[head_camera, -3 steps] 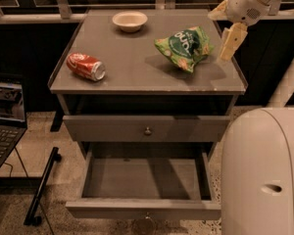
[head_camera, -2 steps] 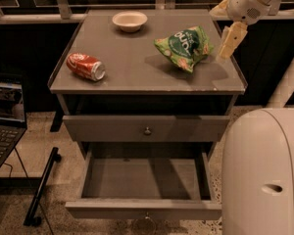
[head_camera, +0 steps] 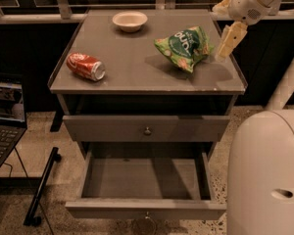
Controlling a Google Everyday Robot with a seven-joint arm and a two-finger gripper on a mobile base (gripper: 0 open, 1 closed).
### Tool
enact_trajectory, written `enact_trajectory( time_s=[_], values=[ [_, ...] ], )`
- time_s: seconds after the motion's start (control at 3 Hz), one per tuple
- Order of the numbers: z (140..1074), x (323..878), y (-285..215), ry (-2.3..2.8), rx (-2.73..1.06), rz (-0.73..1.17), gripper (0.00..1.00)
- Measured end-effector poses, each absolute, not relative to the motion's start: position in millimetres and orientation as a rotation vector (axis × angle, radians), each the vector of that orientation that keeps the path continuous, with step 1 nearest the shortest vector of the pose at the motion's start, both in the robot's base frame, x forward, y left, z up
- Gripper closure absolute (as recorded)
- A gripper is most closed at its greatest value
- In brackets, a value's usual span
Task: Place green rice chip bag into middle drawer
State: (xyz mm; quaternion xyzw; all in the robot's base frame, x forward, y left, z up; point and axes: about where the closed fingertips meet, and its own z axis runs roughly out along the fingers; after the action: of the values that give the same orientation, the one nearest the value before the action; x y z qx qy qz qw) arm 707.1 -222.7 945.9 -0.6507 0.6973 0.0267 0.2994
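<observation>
The green rice chip bag (head_camera: 183,48) lies crinkled on the right half of the grey cabinet top (head_camera: 132,67). My gripper (head_camera: 228,42) hangs from the arm at the top right, just right of the bag and a little above the cabinet top, near its right edge, holding nothing that I can see. The middle drawer (head_camera: 144,180) is pulled out below, with a bare grey inside and a small knob on its front. Above it the uppermost drawer front (head_camera: 147,129) is closed.
A red soda can (head_camera: 85,66) lies on its side at the left of the cabinet top. A pale bowl (head_camera: 130,20) stands at the back. A laptop (head_camera: 5,121) is at the left. My white arm (head_camera: 267,175) fills the lower right.
</observation>
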Motion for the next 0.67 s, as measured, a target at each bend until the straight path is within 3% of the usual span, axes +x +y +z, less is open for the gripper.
enact_trajectory(
  time_s=[0.67],
  values=[
    [914,726,-199,1.794,-1.800,0.138,0.00]
  ],
)
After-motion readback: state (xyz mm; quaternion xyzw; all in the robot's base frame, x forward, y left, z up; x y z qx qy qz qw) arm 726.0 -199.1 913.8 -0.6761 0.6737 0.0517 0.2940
